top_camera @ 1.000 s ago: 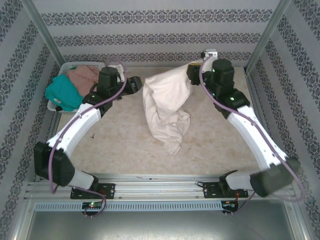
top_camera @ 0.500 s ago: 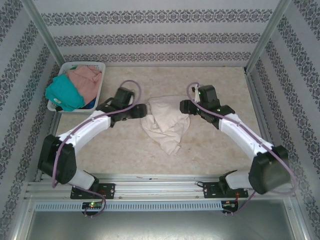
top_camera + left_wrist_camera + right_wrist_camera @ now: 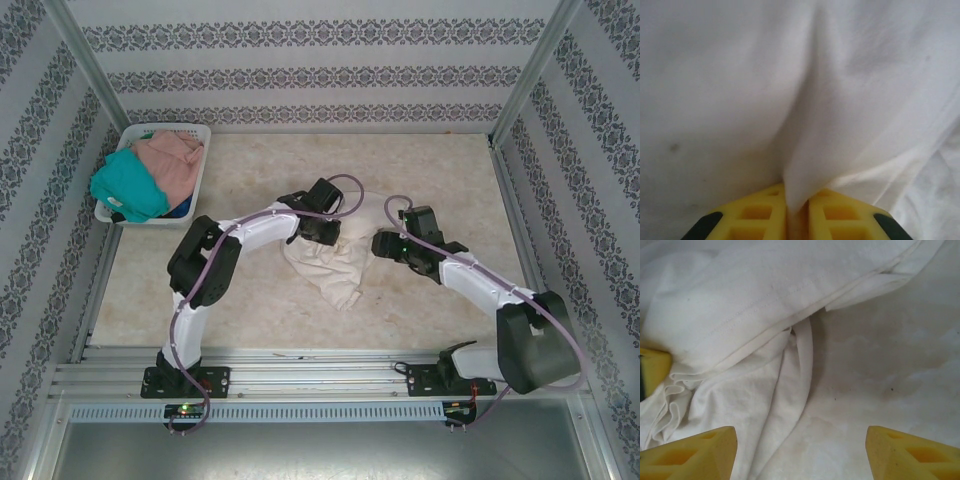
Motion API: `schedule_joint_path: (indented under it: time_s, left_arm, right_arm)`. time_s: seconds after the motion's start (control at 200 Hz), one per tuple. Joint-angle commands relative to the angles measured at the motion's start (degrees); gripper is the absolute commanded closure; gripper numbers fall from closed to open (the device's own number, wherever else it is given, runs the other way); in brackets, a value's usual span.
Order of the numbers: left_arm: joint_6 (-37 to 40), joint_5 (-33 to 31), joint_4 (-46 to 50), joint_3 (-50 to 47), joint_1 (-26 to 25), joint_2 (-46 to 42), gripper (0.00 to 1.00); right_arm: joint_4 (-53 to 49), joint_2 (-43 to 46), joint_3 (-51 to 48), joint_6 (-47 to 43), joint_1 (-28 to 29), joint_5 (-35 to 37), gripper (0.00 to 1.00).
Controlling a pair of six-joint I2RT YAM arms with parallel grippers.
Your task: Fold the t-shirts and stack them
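Cloth of the cream t-shirt (image 3: 338, 268) is seen crumpled in a heap at the middle of the table (image 3: 440, 170). A raised fold of it is pinched between the closed fingers of the left gripper (image 3: 797, 202). The right gripper (image 3: 801, 447) is held with its jaws wide apart, gripping nothing, low over the table at the shirt's right edge. The teal t-shirt (image 3: 128, 190) and the pink t-shirt (image 3: 170, 155) are piled in the white basket (image 3: 172, 129) at the far left.
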State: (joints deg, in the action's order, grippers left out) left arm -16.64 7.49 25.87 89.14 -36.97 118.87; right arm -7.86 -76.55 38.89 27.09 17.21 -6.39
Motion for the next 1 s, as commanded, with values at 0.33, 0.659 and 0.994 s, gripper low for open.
schedule_joint_path:
  time_s: [0.33,0.659,0.994]
  left_arm:
    - [-0.72,-4.4,12.35,20.77,16.79,3.34,0.61]
    - [-9.19,-0.87,-2.61,-11.69,14.04,-18.11,0.37]
    - [-15.59,3.26,-19.31,-33.47,1.81,-22.05,0.28]
  right_arm:
    - [1.89,-15.02,15.89,-7.87,4.35,1.87,0.32]
    - [-0.14,-23.16,20.06,-11.46,7.23,1.94,0.37]
    - [-4.02,-17.75,19.56,-9.92,10.64,2.82,1.0]
